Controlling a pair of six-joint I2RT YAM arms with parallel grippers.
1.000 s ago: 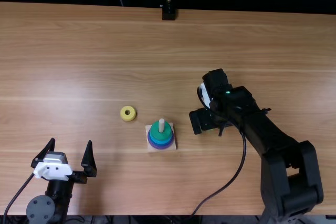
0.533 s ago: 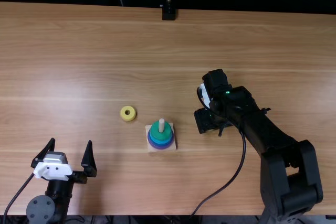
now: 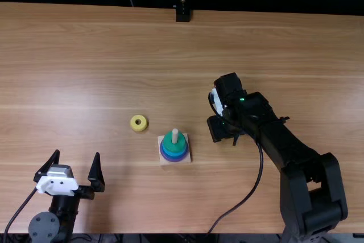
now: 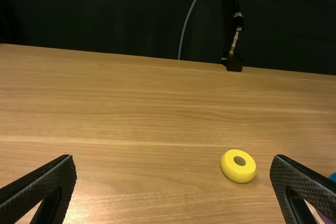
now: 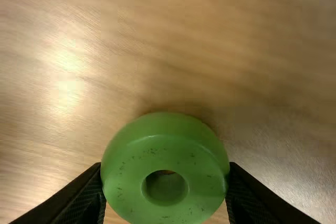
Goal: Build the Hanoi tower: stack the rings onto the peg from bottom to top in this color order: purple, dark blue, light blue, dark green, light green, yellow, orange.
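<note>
Edging toward the table's (image 3: 114, 55) left edge goes the right arm (image 3: 293, 146). The left gripper (image 3: 76, 153) lies spread by the near left corner; the right gripper (image 5: 165, 167), newly tightened, pinches, on the half-built tower's (image 3: 174, 147) right-edge side, the light green ring (image 5: 165, 148), apparently due next.

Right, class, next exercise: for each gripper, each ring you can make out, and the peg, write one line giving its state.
Left gripper: open, empty.
Right gripper: shut on the light green ring.
Light green ring: gripped, off the peg.
Yellow ring: lying flat on the table, loose.
Peg: upright, tip bare.
Dark green ring: stacked, topmost.
Light blue ring: stacked, under dark green.
Purple ring: stacked, lowest.
</note>
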